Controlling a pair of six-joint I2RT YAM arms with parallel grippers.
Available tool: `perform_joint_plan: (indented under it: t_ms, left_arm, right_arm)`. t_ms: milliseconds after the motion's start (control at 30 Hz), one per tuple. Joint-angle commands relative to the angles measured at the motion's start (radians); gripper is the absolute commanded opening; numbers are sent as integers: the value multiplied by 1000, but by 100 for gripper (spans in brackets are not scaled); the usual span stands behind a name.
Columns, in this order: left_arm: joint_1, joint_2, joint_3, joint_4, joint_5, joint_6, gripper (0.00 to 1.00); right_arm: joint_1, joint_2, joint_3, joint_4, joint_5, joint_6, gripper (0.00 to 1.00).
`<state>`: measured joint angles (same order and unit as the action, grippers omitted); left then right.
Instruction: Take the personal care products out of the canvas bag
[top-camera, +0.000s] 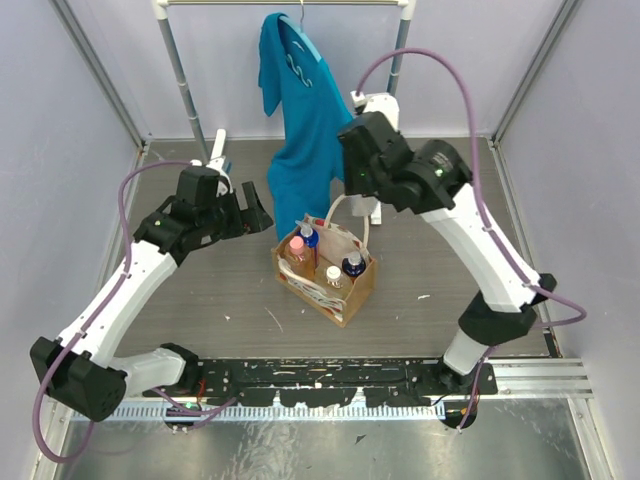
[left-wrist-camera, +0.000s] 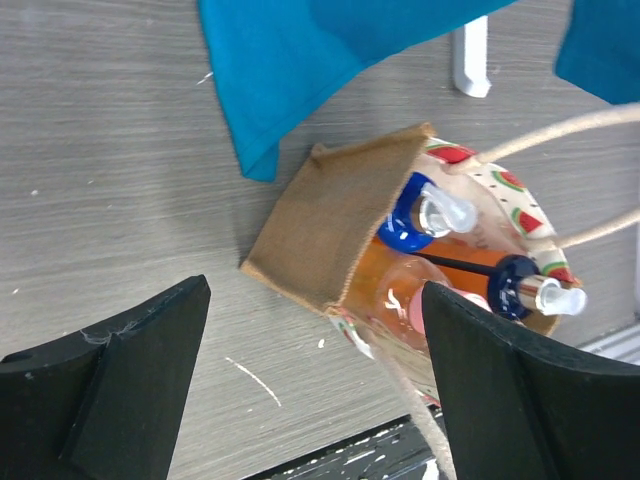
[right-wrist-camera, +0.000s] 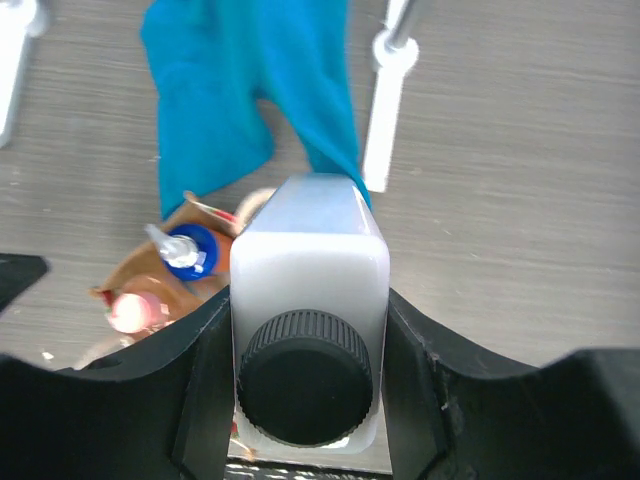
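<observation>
The tan canvas bag (top-camera: 345, 292) stands upright at the table's middle; it also shows in the left wrist view (left-wrist-camera: 335, 225). Several bottles stand in it: a peach one (top-camera: 297, 248), a blue-capped one (top-camera: 310, 237), a dark-capped one (top-camera: 352, 265) and a white-capped one (top-camera: 333, 276). My right gripper (right-wrist-camera: 308, 385) is shut on a white rectangular bottle (right-wrist-camera: 308, 270) with a dark cap, held high behind the bag. In the top view that bottle is partly hidden under the right gripper (top-camera: 358, 165). My left gripper (top-camera: 262, 212) is open and empty, left of the bag, with its fingers (left-wrist-camera: 130, 370) wide apart.
A teal garment (top-camera: 300, 130) hangs from a white rack (top-camera: 185, 80) at the back, its hem close to the bag. The rack's feet (top-camera: 218, 150) rest on the table. A black strip (top-camera: 330, 380) runs along the near edge.
</observation>
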<state>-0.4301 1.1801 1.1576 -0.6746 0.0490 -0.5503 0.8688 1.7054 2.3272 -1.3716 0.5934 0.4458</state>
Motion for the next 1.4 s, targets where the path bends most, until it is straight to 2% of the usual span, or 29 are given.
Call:
perform_joint_plan:
  t_ms: [0, 200, 400, 567, 767, 1000, 1100, 1167, 1367]
  left_arm:
    - [-4, -12, -3, 102, 104, 37, 94]
    - [-20, 73, 75, 130, 173, 110, 94]
    - [-87, 240, 207, 43, 189, 202, 93]
    - [-136, 291, 220, 9, 178, 231, 92]
    - [-181, 377, 268, -73, 143, 262, 94]
    - [-231, 434, 268, -39, 85, 273, 94]
    - [-261, 481, 311, -82, 56, 289, 88]
    - [-287, 507, 348, -122, 27, 297, 81]
    - [-369, 490, 396, -190, -204, 298, 81]
  right_arm:
    - [-70, -146, -69, 5, 109, -16, 27]
    - [-193, -306, -372, 113, 17, -12, 28]
    - [-348, -395, -746, 318, -151, -33, 32]
    - [-419, -418, -930, 395, -231, -39, 32]
    - [-429, -409, -1032, 447, -264, -36, 32]
    - [-432, -413, -1108, 480, -264, -30, 32]
    - [-433, -407, -1132, 483, -271, -32, 32]
    - [-434, -409, -1149, 490, -273, -32, 32]
    - [-435, -418, -1169, 500, -280, -38, 32]
